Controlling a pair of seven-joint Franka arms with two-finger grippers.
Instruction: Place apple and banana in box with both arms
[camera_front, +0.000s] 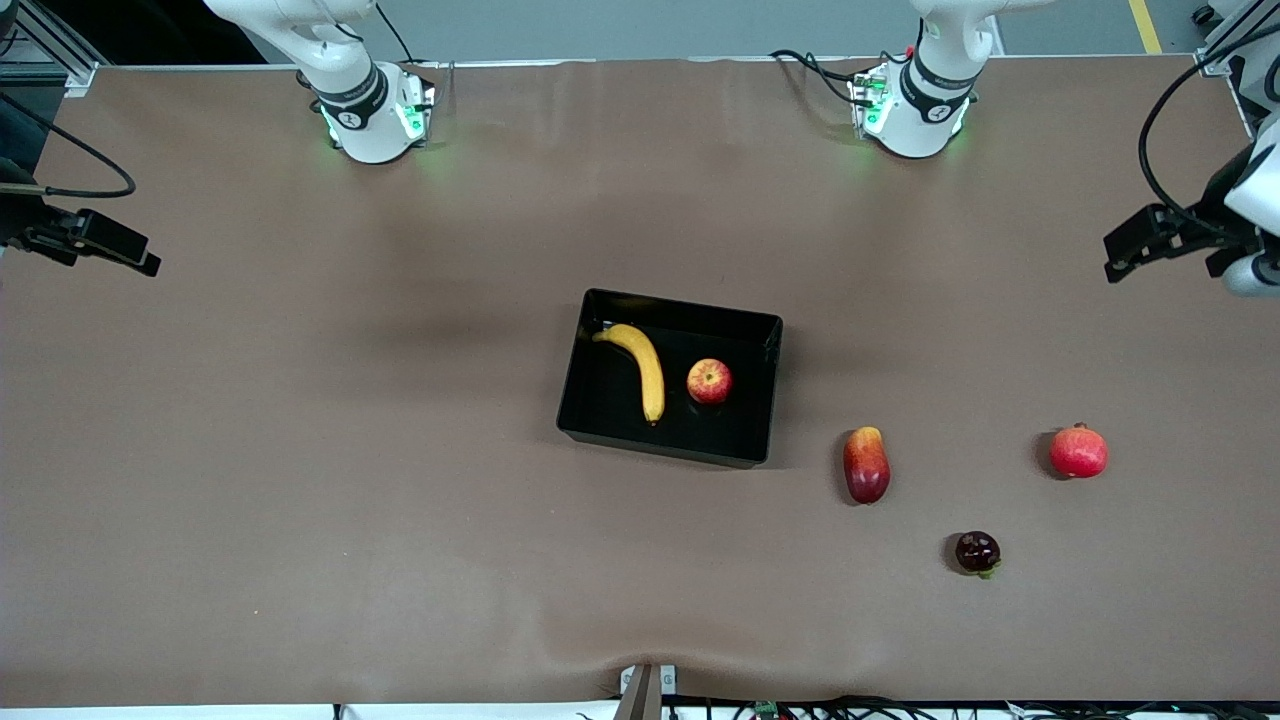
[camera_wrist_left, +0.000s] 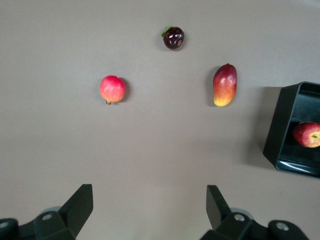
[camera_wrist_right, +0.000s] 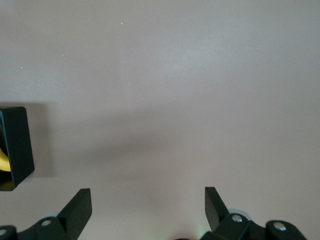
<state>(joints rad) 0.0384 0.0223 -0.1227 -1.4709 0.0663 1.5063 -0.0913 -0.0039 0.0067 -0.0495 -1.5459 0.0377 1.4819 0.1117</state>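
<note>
The black box (camera_front: 662, 444) sits in the middle of the table. The yellow banana (camera_front: 637, 367) and the red-yellow apple (camera_front: 709, 381) lie inside it, side by side and apart. My left gripper (camera_front: 1125, 250) is open and empty, up over the left arm's end of the table; its wrist view shows its open gripper (camera_wrist_left: 150, 200), the box's corner (camera_wrist_left: 280, 130) and the apple (camera_wrist_left: 307, 135). My right gripper (camera_front: 120, 245) is open and empty over the right arm's end; its wrist view shows its open gripper (camera_wrist_right: 148, 200), the box's wall (camera_wrist_right: 17, 145) and a sliver of banana (camera_wrist_right: 4, 160).
Three other fruits lie on the table toward the left arm's end, nearer the front camera than the box: an elongated red-yellow fruit (camera_front: 866, 465) (camera_wrist_left: 225, 85), an all-red round fruit (camera_front: 1078, 451) (camera_wrist_left: 112, 89) and a small dark fruit (camera_front: 977, 552) (camera_wrist_left: 173, 38).
</note>
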